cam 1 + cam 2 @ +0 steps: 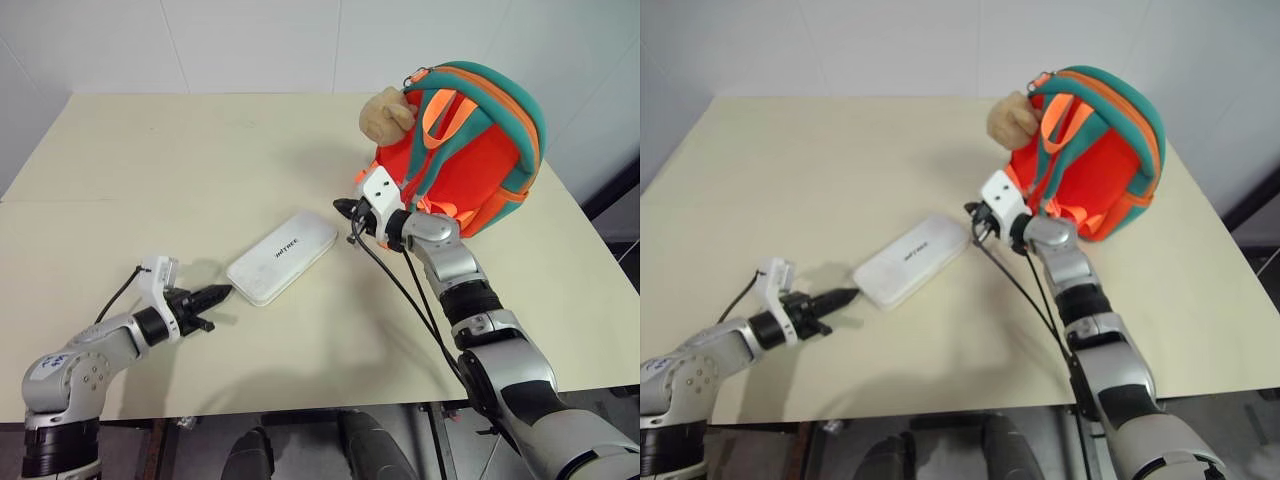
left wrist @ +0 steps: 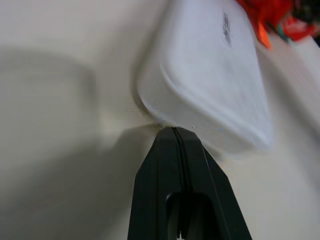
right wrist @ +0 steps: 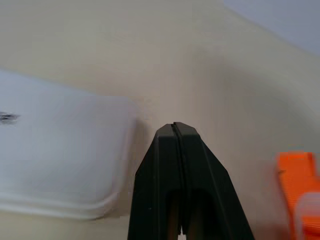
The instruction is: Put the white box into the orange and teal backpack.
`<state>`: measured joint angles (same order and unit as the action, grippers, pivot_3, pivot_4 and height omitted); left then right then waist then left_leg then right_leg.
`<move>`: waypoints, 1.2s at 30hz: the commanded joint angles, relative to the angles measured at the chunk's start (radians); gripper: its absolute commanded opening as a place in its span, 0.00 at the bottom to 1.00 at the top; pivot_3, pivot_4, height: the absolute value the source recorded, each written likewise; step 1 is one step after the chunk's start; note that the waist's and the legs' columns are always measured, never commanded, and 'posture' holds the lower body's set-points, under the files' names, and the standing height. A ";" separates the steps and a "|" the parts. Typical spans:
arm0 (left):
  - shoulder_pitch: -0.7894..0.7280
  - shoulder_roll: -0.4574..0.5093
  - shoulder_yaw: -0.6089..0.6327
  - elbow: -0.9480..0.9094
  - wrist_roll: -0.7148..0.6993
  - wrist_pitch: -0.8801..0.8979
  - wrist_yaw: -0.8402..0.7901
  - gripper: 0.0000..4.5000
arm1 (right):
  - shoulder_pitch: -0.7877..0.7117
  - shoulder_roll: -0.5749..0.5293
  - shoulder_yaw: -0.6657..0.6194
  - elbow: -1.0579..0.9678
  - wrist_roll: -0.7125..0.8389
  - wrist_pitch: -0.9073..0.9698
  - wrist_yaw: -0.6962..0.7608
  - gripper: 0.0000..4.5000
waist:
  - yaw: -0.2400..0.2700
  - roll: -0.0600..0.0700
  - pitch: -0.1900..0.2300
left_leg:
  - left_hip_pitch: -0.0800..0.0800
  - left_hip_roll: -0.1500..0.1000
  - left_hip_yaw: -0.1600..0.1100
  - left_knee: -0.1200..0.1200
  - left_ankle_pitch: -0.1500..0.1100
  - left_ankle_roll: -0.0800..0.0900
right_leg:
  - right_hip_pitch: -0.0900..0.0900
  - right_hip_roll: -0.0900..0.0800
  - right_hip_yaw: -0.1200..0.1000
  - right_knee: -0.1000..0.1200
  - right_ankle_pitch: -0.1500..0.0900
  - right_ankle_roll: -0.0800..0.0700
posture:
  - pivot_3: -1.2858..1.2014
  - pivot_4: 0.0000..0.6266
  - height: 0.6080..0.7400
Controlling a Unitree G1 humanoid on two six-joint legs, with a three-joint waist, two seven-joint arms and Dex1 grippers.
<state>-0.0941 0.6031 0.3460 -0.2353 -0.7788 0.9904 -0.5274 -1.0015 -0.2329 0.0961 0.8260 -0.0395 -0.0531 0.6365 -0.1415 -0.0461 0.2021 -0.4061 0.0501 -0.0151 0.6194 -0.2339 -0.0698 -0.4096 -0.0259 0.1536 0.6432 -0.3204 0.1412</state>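
Touching white box (image 1: pixel 281 256), closed left hand (image 1: pixel 222 293)

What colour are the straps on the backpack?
Teal with orange webbing, on the orange and teal backpack; clearest in the left eye view.

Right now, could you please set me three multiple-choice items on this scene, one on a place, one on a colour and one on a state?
1. Where does the white box lie?
A. flat on the table, between the two grippers
B. inside the backpack
C. on the floor

2. What colour is the trim of the orange backpack?
A. yellow
B. teal
C. black

3. How does the left gripper stand?
A. wide open above the box
B. closed around the box
C. shut, its tip at the box's near end

Answers:
1 A: the box rests on the tabletop, with the right gripper just past its far end.
2 B: teal edging and straps run over the orange body.
3 C: the left wrist view shows its fingers pressed together at the box's edge.
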 commanded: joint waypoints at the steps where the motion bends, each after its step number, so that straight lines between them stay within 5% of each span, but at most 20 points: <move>1: 0.024 0.027 0.008 -0.052 -0.034 0.039 -0.020 0.00 | -0.046 0.010 -0.001 0.091 -0.022 -0.058 -0.052 0.01 | 0.000 0.000 0.000 | 0.000 0.000 0.000 0.000 0.000 0.000 | 0.000 0.000 0.000 0.000 0.000 0.000 | 0.52 0.24 1.00; 18: 0.014 -0.046 0.007 -0.026 -0.022 -0.078 -0.025 0.00 | -0.092 0.052 0.014 0.309 -0.074 -0.156 -0.033 0.01 | -0.006 0.000 0.000 | 0.000 0.000 0.000 0.000 0.000 0.000 | 0.000 0.000 0.000 0.000 0.000 0.000 | 0.52 0.24 1.00; 36: -0.069 -0.034 -0.039 0.076 0.029 -0.109 -0.064 0.00 | 0.075 0.033 0.057 -0.034 -0.025 -0.049 0.263 0.01 | -0.001 0.000 0.000 | 0.000 0.000 -0.001 0.000 0.000 -0.001 | 0.001 0.000 0.000 0.001 0.000 0.000 | 0.52 0.24 1.00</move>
<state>-0.1543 0.5586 0.3075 -0.1396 -0.7432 0.8934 -0.5723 -0.9358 -0.1908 0.1427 0.8599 -0.0826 -0.1197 0.8640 -0.1423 -0.0460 0.2021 -0.4059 0.0499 -0.0156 0.6197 -0.2335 -0.0706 -0.4090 -0.0258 0.1532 0.6435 -0.3203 0.1415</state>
